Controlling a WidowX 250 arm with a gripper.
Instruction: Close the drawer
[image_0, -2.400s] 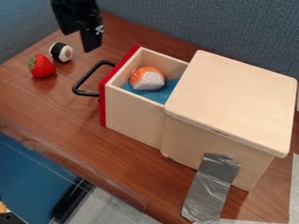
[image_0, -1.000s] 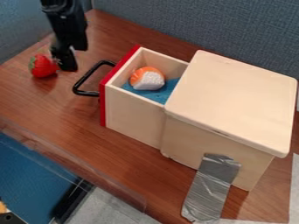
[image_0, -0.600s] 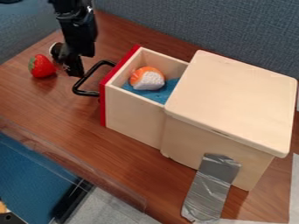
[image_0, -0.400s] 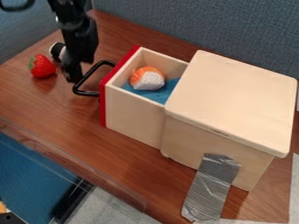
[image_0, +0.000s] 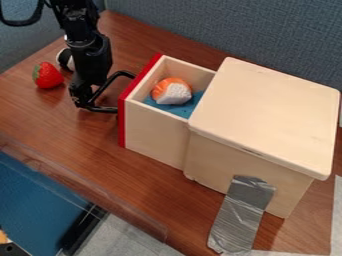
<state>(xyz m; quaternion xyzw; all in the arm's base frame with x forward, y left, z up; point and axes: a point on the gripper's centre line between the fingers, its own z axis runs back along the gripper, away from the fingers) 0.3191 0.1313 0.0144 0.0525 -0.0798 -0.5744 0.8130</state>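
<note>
Past the tape (image_0: 242, 215) on the box (image_0: 264, 117), the drawer (image_0: 155, 134) sticks partway out, probably light, stiff wood that'd slide fine if pushed square on the red front (image_0: 122, 127) or black handle (image_0: 104, 109), where the claw (image_0: 81, 100) sits, spread or pinched, can't tell.

A blue-grey partition (image_0: 234, 30) backs the wooden table (image_0: 60, 120)
</note>
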